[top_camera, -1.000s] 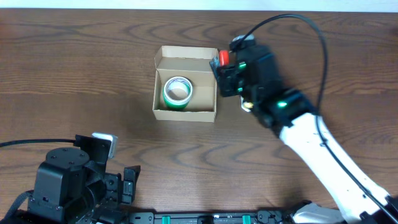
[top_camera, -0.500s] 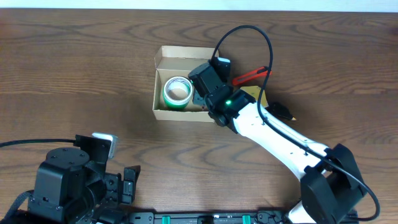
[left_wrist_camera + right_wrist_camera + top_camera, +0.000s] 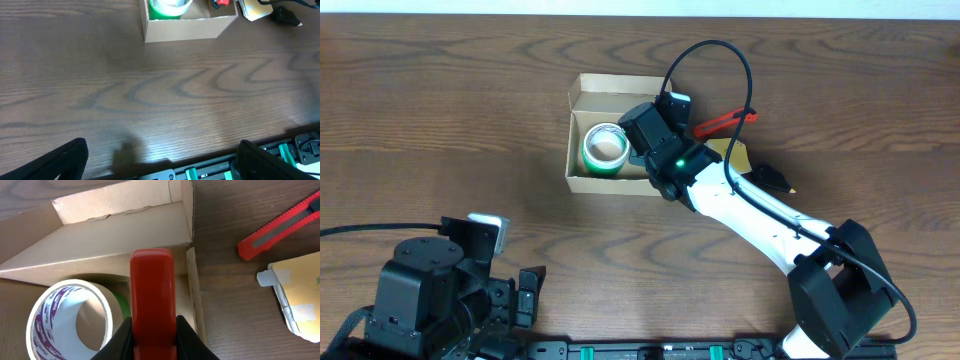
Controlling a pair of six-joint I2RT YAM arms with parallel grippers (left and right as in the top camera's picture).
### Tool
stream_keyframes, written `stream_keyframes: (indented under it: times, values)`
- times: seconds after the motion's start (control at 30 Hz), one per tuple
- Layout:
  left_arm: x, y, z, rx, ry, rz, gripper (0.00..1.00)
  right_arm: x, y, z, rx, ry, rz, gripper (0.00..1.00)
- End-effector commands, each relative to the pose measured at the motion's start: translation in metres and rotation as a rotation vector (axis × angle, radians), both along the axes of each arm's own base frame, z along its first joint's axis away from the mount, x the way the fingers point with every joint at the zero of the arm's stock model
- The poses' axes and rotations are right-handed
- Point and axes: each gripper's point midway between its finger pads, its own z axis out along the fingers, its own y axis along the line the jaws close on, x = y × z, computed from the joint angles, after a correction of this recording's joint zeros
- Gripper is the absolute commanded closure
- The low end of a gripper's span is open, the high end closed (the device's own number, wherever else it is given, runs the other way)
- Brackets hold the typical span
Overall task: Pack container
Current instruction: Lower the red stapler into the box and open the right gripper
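Observation:
The container [image 3: 617, 178] is an open brown cardboard box at the table's middle; it also shows in the right wrist view [image 3: 115, 210] and the left wrist view [image 3: 185, 29]. A green-and-white tape roll [image 3: 605, 147] lies in its left half [image 3: 65, 320]. My right gripper [image 3: 648, 135] hangs over the box's right half, shut on a red tape roll [image 3: 152, 295] held on edge just above the box interior. My left gripper [image 3: 162, 160] is open and empty near the table's front edge, far from the box.
A red box cutter [image 3: 725, 121] lies right of the box, also in the right wrist view [image 3: 280, 225]. A yellow pad [image 3: 738, 155] and a black object [image 3: 775, 180] lie beside it. The left arm's base [image 3: 430, 290] sits at the front left.
My right gripper has moved left from beside the box's right wall to over the box's right half, carrying the red roll. The left arm has not moved.

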Motion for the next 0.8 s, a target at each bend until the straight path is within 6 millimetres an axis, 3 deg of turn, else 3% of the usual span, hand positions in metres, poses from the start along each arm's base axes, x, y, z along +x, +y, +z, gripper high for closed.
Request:
stream_keyframes:
  times: [0.0,0.77]
  values:
    - [-0.0008,-0.0005,-0.0012,-0.002,0.008,0.000,0.05,0.0033,-0.0008,0.0038,-0.032,-0.022,0.002,0.98]
    - [-0.0008,-0.0005,-0.0012,-0.003,0.008,0.000,0.05,0.0006,-0.0031,0.0012,-0.102,-0.012,0.066,0.96]
